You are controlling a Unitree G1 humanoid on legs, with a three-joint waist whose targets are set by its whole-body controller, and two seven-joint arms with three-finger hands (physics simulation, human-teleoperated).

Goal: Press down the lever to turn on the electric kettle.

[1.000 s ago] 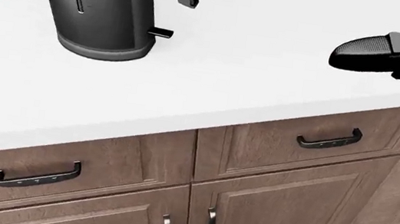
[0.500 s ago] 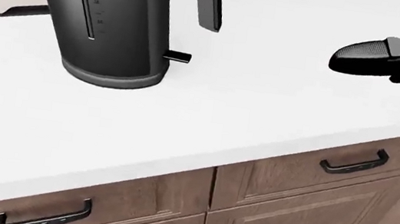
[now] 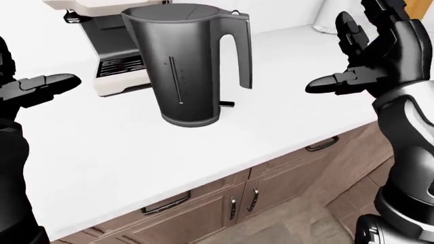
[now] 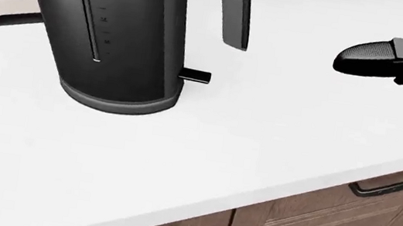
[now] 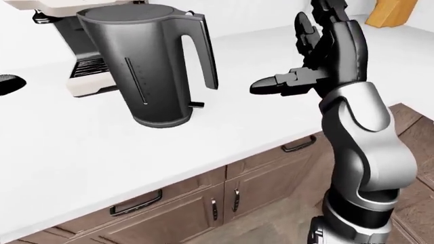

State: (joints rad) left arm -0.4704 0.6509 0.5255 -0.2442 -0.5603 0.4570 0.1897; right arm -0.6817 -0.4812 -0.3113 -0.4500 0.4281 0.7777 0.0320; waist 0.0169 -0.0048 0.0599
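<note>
Kettle flanked by 2 open hands above the counter.

In the left-eye view, the left hand [image 3: 40, 86] was held left of the kettle [image 3: 186, 66], fingers spread, gripping nothing. The kettle stood on the white counter [image 3: 122, 157], its small lever [image 4: 195, 76] projecting at the base. The right hand [image 3: 370, 56] was raised well right, fingers wide, empty.

White counter [image 3: 285, 117] bearing kettle [image 3: 186, 61], coffee machine [image 3: 112, 66].

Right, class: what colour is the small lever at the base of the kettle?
Black. The lever sticks out beside the dark grey kettle; the head view shows it best.
</note>
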